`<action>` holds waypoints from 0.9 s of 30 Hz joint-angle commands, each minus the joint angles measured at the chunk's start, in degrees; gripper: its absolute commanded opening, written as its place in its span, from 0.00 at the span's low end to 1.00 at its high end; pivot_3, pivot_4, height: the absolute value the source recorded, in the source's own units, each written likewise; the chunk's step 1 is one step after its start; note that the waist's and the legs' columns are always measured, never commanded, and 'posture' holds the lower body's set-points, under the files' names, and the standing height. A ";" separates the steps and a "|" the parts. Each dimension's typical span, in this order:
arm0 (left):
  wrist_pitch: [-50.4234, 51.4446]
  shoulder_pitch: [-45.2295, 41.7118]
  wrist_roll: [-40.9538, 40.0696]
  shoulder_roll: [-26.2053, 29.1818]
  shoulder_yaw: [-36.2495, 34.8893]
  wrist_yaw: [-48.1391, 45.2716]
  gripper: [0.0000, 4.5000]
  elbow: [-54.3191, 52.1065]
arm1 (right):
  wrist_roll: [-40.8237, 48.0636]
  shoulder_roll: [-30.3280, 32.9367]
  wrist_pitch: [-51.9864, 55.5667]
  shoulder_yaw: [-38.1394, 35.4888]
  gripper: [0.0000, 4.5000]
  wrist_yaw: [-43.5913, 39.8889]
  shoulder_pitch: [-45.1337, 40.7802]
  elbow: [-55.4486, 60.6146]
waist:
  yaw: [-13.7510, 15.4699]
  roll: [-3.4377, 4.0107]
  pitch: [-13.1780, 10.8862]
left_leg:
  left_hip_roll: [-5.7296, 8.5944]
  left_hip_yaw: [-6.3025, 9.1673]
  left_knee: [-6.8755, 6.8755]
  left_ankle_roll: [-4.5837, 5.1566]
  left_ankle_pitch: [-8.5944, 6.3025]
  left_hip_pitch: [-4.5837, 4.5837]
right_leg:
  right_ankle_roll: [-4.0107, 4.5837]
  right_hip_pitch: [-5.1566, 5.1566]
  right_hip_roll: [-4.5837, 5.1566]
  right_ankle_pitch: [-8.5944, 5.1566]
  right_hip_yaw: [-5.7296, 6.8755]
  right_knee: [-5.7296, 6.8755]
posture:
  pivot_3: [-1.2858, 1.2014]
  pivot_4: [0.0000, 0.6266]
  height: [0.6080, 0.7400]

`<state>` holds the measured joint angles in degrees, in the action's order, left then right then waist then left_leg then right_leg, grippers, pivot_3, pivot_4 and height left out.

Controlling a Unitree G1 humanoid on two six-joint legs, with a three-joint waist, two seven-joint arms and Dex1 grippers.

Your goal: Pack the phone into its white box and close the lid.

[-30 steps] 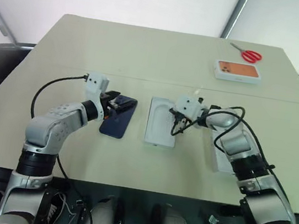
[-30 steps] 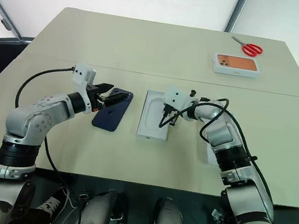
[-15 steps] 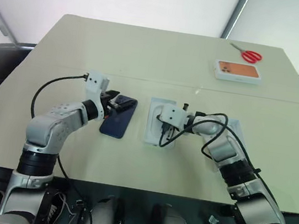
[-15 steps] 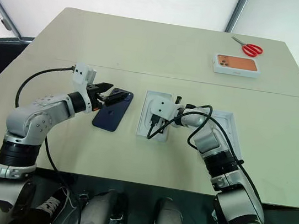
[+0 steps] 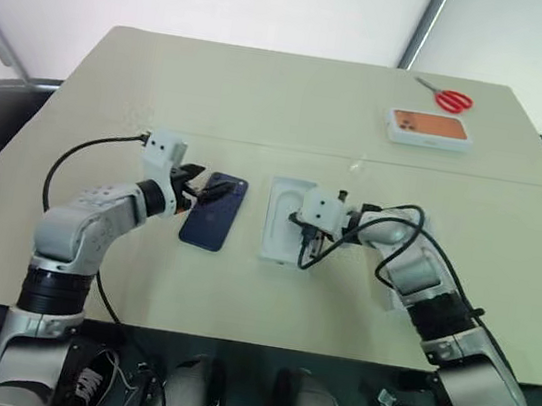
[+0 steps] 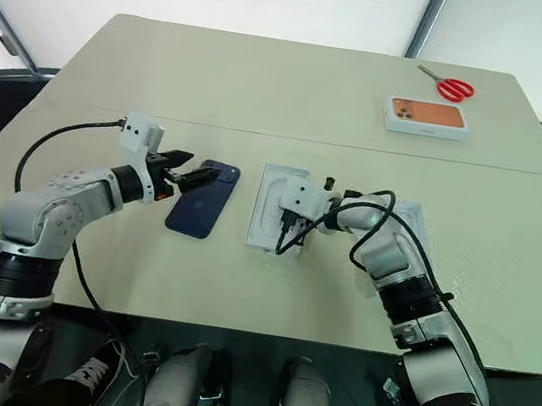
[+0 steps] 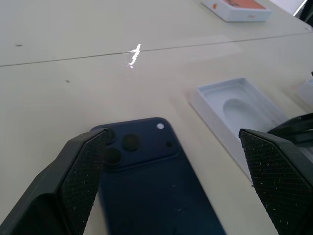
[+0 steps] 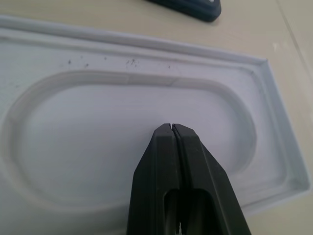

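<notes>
Step in hand, as a judgement: the approach to pick up the phone (image 5: 214,212); nothing is packed yet.

The phone lies flat on the table (image 5: 265,101), back up. It is a slim dark navy slab with rounded corners, a matte back and a wide camera bump with glossy lenses at its far end.

The left gripper (image 5: 197,193) hangs at the phone's camera end. Its fingers are spread wide, one on each side of that end, and not touching. The pads (image 7: 80,178) are black rubber with fine knurling.

Just right of the phone sits a white rectangular cardboard shell, read as the white box's base. It lies inside up, pale grey-white, with sharp corners, a raised rim and a shallow oval recess holding a few dark specks.

The right gripper (image 8: 172,126) has its fingers pressed together with nothing between them. Its tips are over the base's recess; contact cannot be told.

The lid lies further right of the phone, beyond the base and mostly under the right forearm.

Far beyond the phone are a white box with an orange phone picture (image 5: 430,128) and red-handled scissors (image 5: 449,97).

Next move calls for:
- closing the left fingers across the phone's narrow width, squarely, since the edges look slick;
- lifting the phone level;
- getting the right arm off the white box so the phone can go in.
</notes>
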<state>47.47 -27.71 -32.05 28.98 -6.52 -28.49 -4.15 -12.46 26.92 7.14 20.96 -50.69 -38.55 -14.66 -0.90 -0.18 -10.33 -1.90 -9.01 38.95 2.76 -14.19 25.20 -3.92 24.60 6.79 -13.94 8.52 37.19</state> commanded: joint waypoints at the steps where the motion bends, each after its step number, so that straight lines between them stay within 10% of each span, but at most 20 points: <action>1: 4.04 -2.04 -2.77 2.02 -4.73 -0.81 1.00 1.81 | 3.04 -2.58 2.50 -2.30 0.01 0.34 -1.86 1.14 | -0.04 0.00 0.00 | 0.00 0.00 0.00 0.00 0.00 0.00 | 0.00 0.00 0.00 0.00 0.00 0.00 | 0.52 0.24 0.98; 9: 23.41 -8.48 -10.89 4.87 -12.07 -1.77 1.00 14.52 | 7.98 -9.77 10.55 -2.56 0.01 0.02 -7.06 6.39 | 0.02 0.01 -0.02 | 0.00 0.02 0.01 0.00 0.01 0.08 | -0.01 0.09 -0.01 0.00 0.00 0.04 | 0.52 0.24 0.98; 27: 28.66 -8.84 -6.56 3.35 -2.71 -7.29 1.00 20.92 | -4.40 -13.86 13.61 11.90 0.01 -0.45 -13.42 -6.90 | -0.03 0.03 0.05 | 0.07 0.01 0.01 -0.03 0.00 0.06 | -0.01 0.07 0.03 0.00 0.00 0.07 | 0.52 0.24 0.98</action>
<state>75.82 -37.58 -40.58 33.28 -12.95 -36.33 16.27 -15.77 13.17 21.39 31.97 -51.00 -51.09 -21.21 -0.93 -0.15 -10.28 -1.83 -9.00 38.95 2.72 -14.20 25.20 -3.93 24.61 6.82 -13.94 8.52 37.26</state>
